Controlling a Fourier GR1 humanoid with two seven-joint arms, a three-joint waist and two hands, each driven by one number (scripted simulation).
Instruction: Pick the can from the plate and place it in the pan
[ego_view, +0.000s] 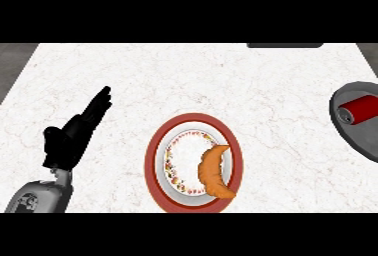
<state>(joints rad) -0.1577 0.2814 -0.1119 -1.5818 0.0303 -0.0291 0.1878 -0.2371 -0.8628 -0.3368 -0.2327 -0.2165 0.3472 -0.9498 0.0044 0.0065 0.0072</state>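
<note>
A red can (359, 109) lies on its side inside the dark grey pan (347, 132) at the counter's right edge, its silver end facing left. The red-rimmed plate (158, 165) sits at the lower middle and carries an orange croissant (213, 171). My left hand (74, 136) shows at the lower left with straight fingers pointing up and to the right, holding nothing. It rests well left of the plate. My right hand shows in no view.
The white marble counter (221, 80) spans the view. A dark object (284, 45) is cut off at the top edge, right of centre. The grey floor shows past the counter's upper left corner.
</note>
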